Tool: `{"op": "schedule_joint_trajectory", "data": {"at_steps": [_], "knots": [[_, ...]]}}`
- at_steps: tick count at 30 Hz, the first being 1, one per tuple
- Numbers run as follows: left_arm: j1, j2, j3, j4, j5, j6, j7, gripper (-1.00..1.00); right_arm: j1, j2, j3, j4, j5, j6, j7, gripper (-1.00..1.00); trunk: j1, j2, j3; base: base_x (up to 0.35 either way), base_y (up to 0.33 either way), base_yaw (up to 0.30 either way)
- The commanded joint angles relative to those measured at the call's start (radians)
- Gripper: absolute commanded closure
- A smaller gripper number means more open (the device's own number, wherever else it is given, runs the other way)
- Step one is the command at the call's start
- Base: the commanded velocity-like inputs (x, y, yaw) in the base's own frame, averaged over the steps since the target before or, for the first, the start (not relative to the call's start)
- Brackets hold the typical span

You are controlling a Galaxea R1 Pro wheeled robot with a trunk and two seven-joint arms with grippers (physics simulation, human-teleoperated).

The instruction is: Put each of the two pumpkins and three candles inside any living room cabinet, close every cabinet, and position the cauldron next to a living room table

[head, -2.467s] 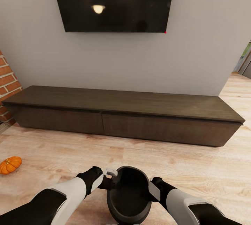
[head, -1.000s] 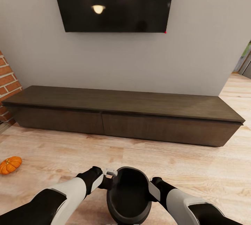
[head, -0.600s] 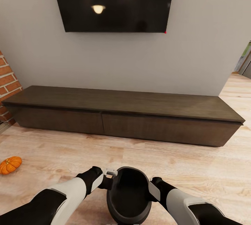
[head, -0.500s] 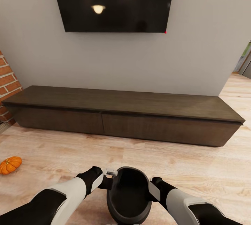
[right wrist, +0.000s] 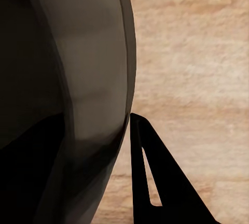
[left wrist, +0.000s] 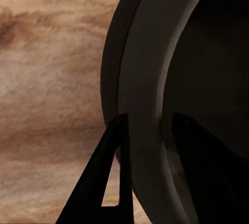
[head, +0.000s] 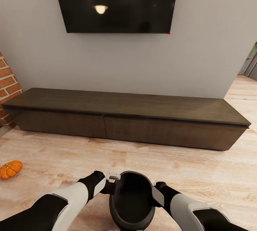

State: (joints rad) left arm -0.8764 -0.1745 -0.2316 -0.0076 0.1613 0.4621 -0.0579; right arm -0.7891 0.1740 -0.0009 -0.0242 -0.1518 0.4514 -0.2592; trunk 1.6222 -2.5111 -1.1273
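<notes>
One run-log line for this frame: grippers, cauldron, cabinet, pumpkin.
left gripper: shut on cauldron rim | right gripper: shut on cauldron rim | cauldron: held by both | cabinet: drawers closed | pumpkin: on floor, left

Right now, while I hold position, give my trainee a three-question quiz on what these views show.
1. True or false: the cabinet has a drawer standing open.
2. Which part of the cauldron do the fingers of the left gripper straddle? A) a handle B) the rim wall C) a leg
3. Fill in: the pumpkin lies on the ____.

Key
1. False: both fronts sit flush.
2. B: one finger is outside the wall, the other inside; the right gripper is at the opposite rim.
3. Floor, off to the robot's left, short of the cabinet.
</notes>
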Motion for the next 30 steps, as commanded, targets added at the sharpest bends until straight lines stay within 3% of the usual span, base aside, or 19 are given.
{"op": "schedule_joint_trajectory", "data": {"at_steps": [1,30], "knots": [[-0.001,0.000,-0.040,-0.002,-0.014,0.003,0.003,1.00,0.001,0.000,-0.002,-0.001,-0.029,0.001,-0.005,1.00,0.000,0.000,-0.001,0.000,0.000,0.000],[-0.001,0.000,-0.040,-0.002,-0.014,0.003,0.003,1.00,0.001,0.000,-0.002,-0.001,-0.029,0.004,-0.002,1.00,-0.012,0.006,0.104,0.000,0.000,0.000]]}}
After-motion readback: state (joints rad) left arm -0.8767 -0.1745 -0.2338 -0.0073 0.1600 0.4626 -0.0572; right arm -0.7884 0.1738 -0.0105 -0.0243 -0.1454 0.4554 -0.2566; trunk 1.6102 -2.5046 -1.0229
